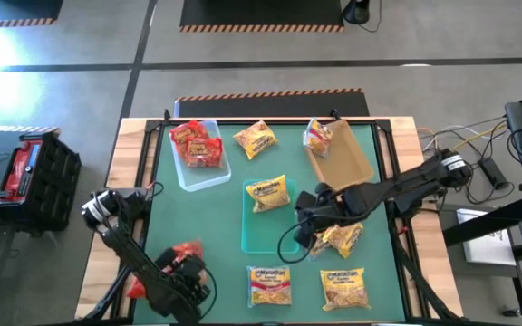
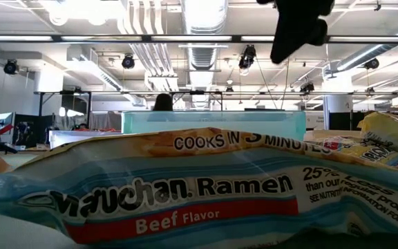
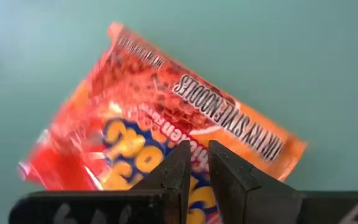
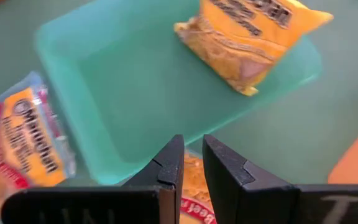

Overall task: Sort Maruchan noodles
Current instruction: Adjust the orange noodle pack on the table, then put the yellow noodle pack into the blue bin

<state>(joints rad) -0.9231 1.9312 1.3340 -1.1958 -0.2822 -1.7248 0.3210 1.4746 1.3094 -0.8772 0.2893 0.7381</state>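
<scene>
A red-orange noodle packet (image 3: pixel 166 118) lies flat on the green mat at the near left (image 1: pixel 187 250). My left gripper (image 3: pixel 194 155) hovers just above it, pointing down, shut with only a slit between its fingers; I cannot see any touch. My right gripper (image 4: pixel 192 155), also shut and holding nothing, hangs over the near rim of the teal bin (image 4: pixel 135 81), right of the bin in the high view (image 1: pixel 308 222). One yellow packet (image 4: pixel 247 37) lies in that bin. Another yellow packet (image 1: pixel 341 237) lies on the mat under the right arm.
A clear bin (image 1: pixel 188 174) at the far left holds red packets (image 1: pixel 196 145). A tan bin (image 1: pixel 347 158) at the far right holds one packet (image 1: pixel 318 136). Loose yellow packets lie at the far middle (image 1: pixel 256 139) and near the front edge (image 1: pixel 270 283) (image 1: pixel 345 288).
</scene>
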